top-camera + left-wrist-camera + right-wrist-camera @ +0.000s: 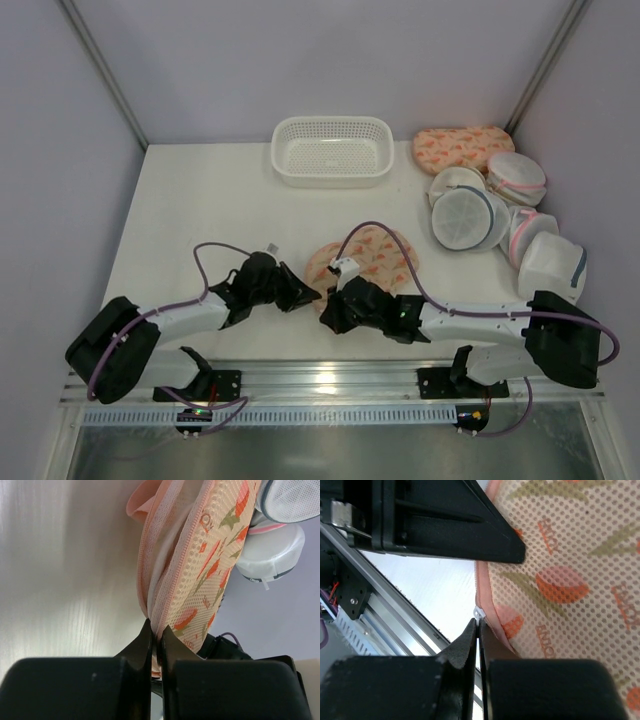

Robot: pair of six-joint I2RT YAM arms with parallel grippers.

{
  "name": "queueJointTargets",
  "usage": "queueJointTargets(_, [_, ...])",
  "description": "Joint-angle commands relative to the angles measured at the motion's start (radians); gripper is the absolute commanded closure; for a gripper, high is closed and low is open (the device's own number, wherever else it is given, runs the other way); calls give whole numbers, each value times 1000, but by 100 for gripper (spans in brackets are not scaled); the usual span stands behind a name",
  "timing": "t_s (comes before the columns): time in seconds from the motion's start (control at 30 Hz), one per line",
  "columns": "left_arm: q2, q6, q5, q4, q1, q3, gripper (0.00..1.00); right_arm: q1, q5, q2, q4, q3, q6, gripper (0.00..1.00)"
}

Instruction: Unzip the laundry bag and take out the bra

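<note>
The laundry bag (372, 260), cream-peach mesh with orange-red print and pink zipper edging, lies on the table between both arms. In the left wrist view my left gripper (156, 632) is shut on the bag's pink zipper edge (150, 587). Above that grip the two zipper edges stand slightly apart with pale fabric between them. My right gripper (479, 627) is shut on the small white zipper pull (479, 613) at the bag's (570, 580) near rim. From above, the left gripper (310, 296) and right gripper (328, 314) meet at the bag's near-left end. The bra is hidden.
A white basket (332, 150) stands at the back centre. A second printed bag (462, 147) and several round white mesh bags (465, 215) are piled at the right. The metal rail (330, 380) runs along the near edge.
</note>
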Motion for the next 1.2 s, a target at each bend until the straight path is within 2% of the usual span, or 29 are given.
queueJointTargets(0.0, [-4, 32, -51, 19, 1, 54, 100, 4, 59, -53, -102, 9, 0, 96])
queueJointTargets(0.2, [-20, 62, -88, -48, 19, 74, 100, 2, 155, -82, -313, 32, 41, 96])
queueJointTargets(0.4, [-24, 70, -96, -68, 27, 74, 100, 2, 214, -125, -406, 9, 78, 96])
queueJointTargets(0.6, [-32, 61, -71, -64, 27, 60, 98, 4, 320, -97, -534, 60, 126, 96])
queueJointTargets(0.63, [-37, 59, -68, -56, 27, 51, 95, 2, 325, -93, -537, 61, 126, 96])
queueJointTargets(0.7, [-53, 55, -73, -55, 29, 40, 74, 2, 331, -84, -540, 63, 129, 96])
queueJointTargets(0.73, [-61, 55, -79, -64, 29, 36, 59, 4, 333, -80, -542, 64, 132, 96])
queueJointTargets(0.77, [-72, 55, -88, -74, 27, 30, 33, 4, 342, -77, -552, 64, 139, 96])
queueJointTargets(0.87, [-127, 59, -131, -132, 29, 27, 9, 2, 353, -73, -580, 69, 150, 96])
queueJointTargets(1.03, [-243, 76, -186, -237, 27, 45, 2, 2, 400, -94, -661, 78, 190, 96])
queueJointTargets(1.13, [-303, 88, -215, -327, 29, 50, 2, 2, 505, -99, -848, 127, 305, 96])
queueJointTargets(1.17, [-349, 91, -231, -347, 29, 50, 2, 4, 533, -106, -962, 142, 343, 88])
